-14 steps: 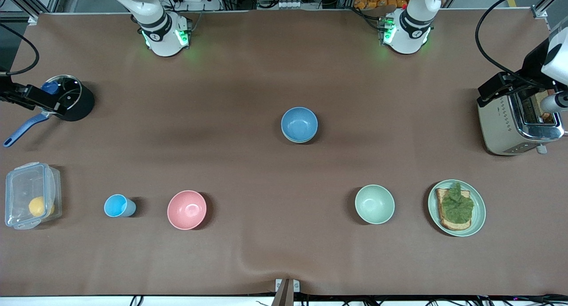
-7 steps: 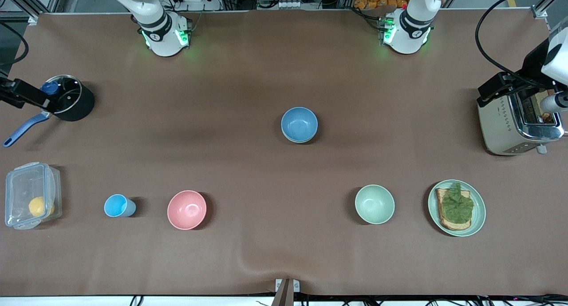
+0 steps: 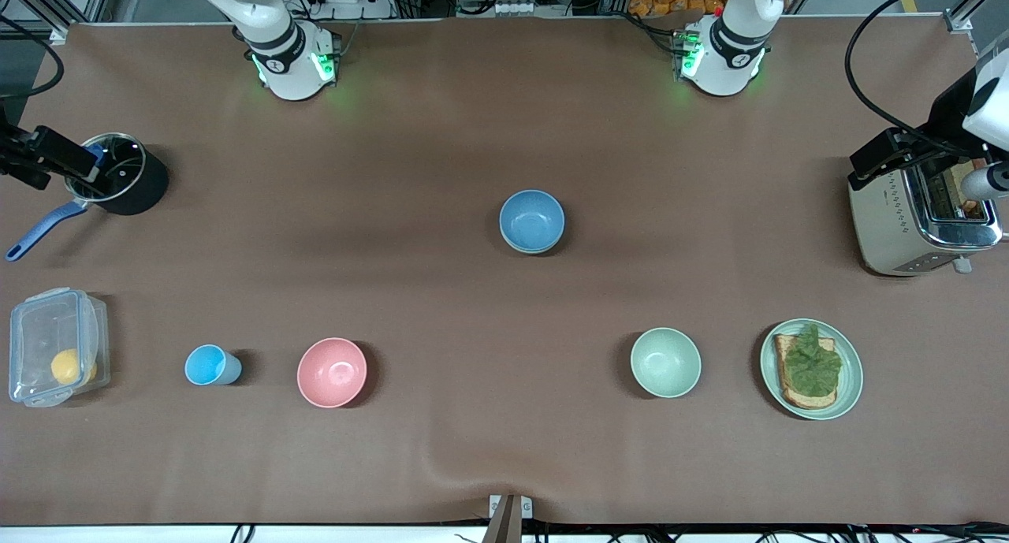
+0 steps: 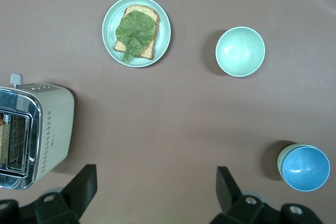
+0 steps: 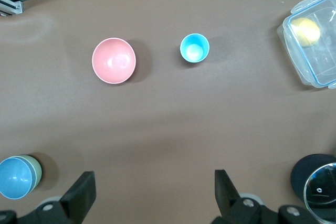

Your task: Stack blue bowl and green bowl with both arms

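Note:
The blue bowl (image 3: 532,218) sits nested in the pale green bowl (image 3: 530,251) at the middle of the table; only the green bowl's rim shows beneath it. The stack also shows in the left wrist view (image 4: 306,168) and the right wrist view (image 5: 14,178). My left gripper (image 4: 156,177) is open and empty, up over the toaster (image 3: 899,220) at the left arm's end. My right gripper (image 5: 153,179) is open and empty, up over the black pot (image 3: 146,188) at the right arm's end. Both grippers are well away from the bowls.
A mint-green bowl (image 3: 665,362) and a green plate (image 3: 853,370) with toast lie nearer the front camera toward the left arm's end. A pink bowl (image 3: 332,372), a small light-blue cup (image 3: 206,365) and a clear lidded container (image 3: 47,346) lie toward the right arm's end.
My right hand has shifted a little over the pot, toward the robots' side of the table. The bowls and the left arm have not moved.

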{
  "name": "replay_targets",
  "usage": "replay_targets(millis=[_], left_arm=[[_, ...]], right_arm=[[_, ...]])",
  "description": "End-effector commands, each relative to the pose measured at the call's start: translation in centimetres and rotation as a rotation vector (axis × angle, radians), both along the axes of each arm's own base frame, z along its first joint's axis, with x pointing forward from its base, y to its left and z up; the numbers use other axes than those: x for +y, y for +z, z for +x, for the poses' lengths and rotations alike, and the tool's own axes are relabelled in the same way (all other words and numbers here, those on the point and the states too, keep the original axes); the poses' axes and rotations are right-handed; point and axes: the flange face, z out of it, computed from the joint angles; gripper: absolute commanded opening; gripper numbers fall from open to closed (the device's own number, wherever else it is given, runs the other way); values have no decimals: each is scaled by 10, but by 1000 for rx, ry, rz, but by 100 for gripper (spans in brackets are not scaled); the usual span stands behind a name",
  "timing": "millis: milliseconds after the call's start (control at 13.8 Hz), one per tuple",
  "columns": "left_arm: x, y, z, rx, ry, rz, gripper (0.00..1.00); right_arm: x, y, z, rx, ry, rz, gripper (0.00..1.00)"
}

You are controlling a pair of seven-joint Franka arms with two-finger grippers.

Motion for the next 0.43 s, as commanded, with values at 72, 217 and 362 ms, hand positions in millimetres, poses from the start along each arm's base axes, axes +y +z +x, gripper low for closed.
replay_targets(millis=[72,217,362], left_arm=[[-1,9,-8,1,-28,0,100],[0,7,-8,6,-34,1,100],[3,4,-13,42,-82,0,100]], right_arm=[[-1,4,-3,7,5,-23,100],[-1,2,-4,15,6,-22,100],[-2,2,-4,15,9,-27,100]])
